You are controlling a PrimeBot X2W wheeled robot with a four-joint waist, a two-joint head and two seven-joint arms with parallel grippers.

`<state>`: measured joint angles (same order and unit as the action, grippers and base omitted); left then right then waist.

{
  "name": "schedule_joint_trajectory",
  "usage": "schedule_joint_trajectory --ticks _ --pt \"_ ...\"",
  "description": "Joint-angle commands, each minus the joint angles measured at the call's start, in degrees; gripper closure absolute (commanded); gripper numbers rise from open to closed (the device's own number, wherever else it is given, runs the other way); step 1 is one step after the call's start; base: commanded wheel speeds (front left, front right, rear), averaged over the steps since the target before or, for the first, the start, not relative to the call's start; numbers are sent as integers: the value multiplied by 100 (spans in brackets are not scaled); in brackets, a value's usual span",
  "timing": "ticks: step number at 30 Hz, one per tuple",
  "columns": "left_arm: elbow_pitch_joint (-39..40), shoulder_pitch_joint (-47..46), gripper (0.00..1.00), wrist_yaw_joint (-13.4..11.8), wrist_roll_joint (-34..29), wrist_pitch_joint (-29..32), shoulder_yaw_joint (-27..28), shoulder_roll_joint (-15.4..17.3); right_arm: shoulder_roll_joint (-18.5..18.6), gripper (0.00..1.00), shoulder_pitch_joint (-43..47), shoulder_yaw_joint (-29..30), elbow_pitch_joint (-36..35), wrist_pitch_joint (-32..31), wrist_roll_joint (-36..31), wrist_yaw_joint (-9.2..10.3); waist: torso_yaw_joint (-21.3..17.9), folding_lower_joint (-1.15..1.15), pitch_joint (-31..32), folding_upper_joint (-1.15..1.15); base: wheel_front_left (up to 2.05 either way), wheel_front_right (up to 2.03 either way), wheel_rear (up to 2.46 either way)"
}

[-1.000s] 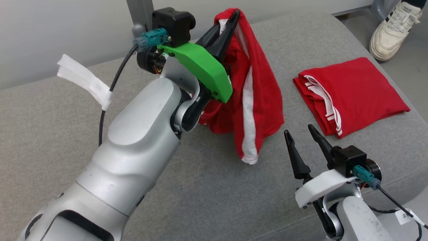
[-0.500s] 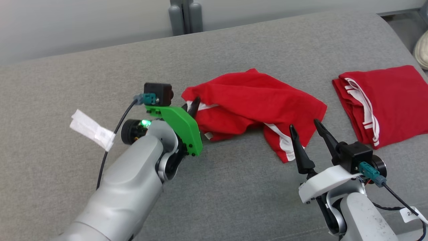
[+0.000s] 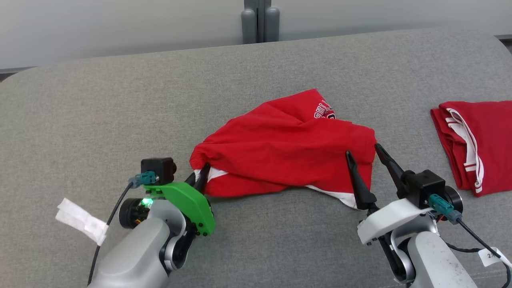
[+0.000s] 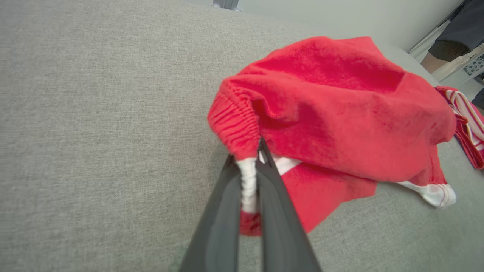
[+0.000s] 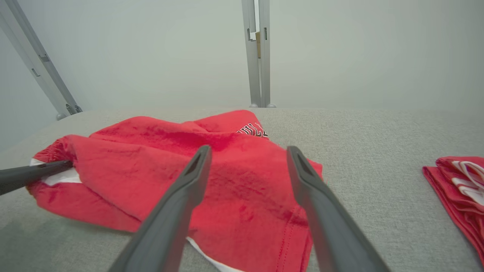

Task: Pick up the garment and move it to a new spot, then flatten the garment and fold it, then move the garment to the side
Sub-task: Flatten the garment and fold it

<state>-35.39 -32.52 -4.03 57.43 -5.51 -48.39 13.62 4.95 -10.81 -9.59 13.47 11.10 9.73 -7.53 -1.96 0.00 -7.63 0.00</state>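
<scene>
The garment [image 3: 280, 152], red shorts with white trim and lettering, lies crumpled in the middle of the grey padded surface [image 3: 100, 120]. My left gripper [image 3: 202, 174] is shut on its left edge. In the left wrist view the gripper [image 4: 247, 158] pinches the white and red waistband of the garment [image 4: 332, 113], low over the surface. My right gripper [image 3: 362, 150] stands open at the garment's right end with nothing held. In the right wrist view that gripper [image 5: 249, 149] hovers just above the red cloth [image 5: 170, 158].
A second red garment [image 3: 476, 144], folded, lies at the right edge of the surface, also seen as a folded garment [image 5: 461, 185]. A grey post [image 3: 260, 20] stands behind the surface. A person's leg [image 4: 450, 41] is beyond the far end.
The garment hung in the air from my raised left gripper; now it lies on the surface with that gripper low and nearer me. The camera has shifted. The right gripper stays open.
</scene>
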Motion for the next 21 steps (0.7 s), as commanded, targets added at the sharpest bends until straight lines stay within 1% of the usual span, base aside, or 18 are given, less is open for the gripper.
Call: schedule_joint_trajectory --ticks 1,2,4,7,9,12,14,16,20,21 --pt "52 139 80 -67 -25 -103 12 88 25 0 54 -1 -19 -20 -8 9 11 0 26 0 0 0 0" --pt "90 186 0 -72 -45 -144 1 107 30 0 53 -5 -19 -23 -2 9 13 0 35 0 0 0 0" --pt "168 283 0 -7 -82 -250 -38 133 46 0 63 -18 -11 -26 10 9 14 0 77 0 0 0 0" --pt "293 429 0 19 -154 -628 58 207 72 0 105 -19 -22 -47 16 9 13 0 166 0 0 0 0" --pt "396 570 0 12 -215 -820 181 263 86 0 132 10 -50 -76 -6 9 16 0 225 0 0 0 0" --pt "622 815 0 15 -333 -944 470 361 119 0 201 68 -95 -92 -18 9 33 0 304 0 0 0 0" --pt "917 985 0 -44 -521 -975 857 423 132 0 258 122 -143 -124 -31 9 54 0 349 0 0 0 0" --pt "1275 1291 0 -59 -849 -966 1351 446 161 0 293 198 -196 -137 -41 9 78 0 387 0 0 0 0" --pt "1952 1869 0 33 -1648 -965 2312 349 178 0 407 360 -289 -177 -72 9 122 0 474 0 0 0 0" --pt "2120 2012 0 77 -1881 -965 2556 282 189 0 430 404 -319 -188 -73 9 130 0 499 0 0 0 0"
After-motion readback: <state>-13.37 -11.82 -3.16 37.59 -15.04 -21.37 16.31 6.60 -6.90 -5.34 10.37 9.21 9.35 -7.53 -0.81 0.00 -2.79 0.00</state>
